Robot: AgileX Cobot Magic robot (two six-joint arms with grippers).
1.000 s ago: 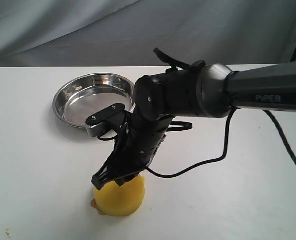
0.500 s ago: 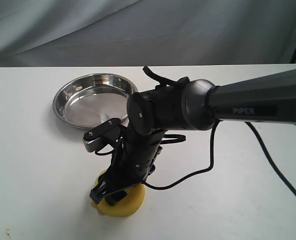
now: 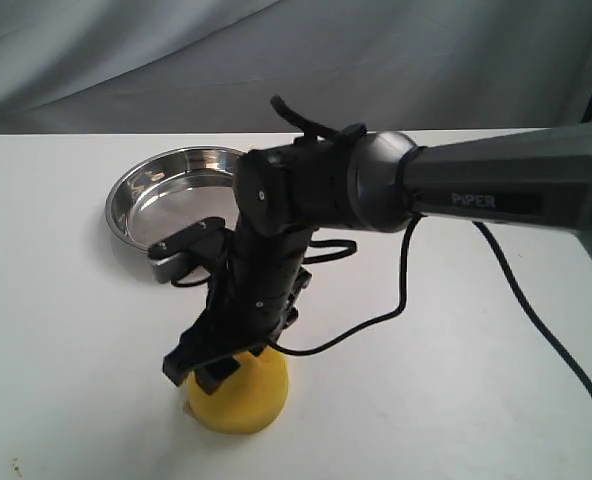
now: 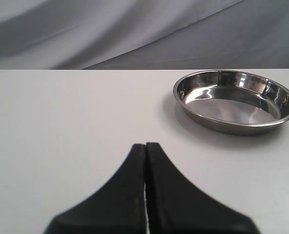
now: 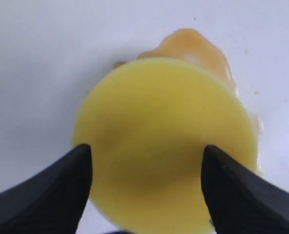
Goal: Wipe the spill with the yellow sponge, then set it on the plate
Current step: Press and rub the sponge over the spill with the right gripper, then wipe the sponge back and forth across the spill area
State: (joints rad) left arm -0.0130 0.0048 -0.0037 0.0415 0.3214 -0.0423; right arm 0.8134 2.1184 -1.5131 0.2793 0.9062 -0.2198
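Observation:
The yellow sponge (image 3: 241, 395) rests on the white table near its front edge, with my right gripper (image 3: 208, 368) opening over it. In the right wrist view the black fingers (image 5: 61, 180) hang over the sponge (image 5: 164, 141). The amber spill (image 5: 193, 46) shows past the sponge's far rim, and only a sliver of the spill (image 3: 189, 408) peeks out at the sponge's left base. My left gripper (image 4: 145, 145) is shut on nothing above bare table, out of the exterior view. The steel plate (image 3: 126, 190) stands empty at the back left.
The plate's rim (image 4: 232, 127) shows in the left wrist view, ahead of the shut fingers. A black cable (image 3: 396, 300) loops from the right arm over the table. A grey cloth backdrop (image 3: 276, 60) hangs behind the table's far edge.
The right arm's wrist has swung to the left over the sponge. The sponge has stayed at nearly the same spot on the spill, with the gripper now opening over it.

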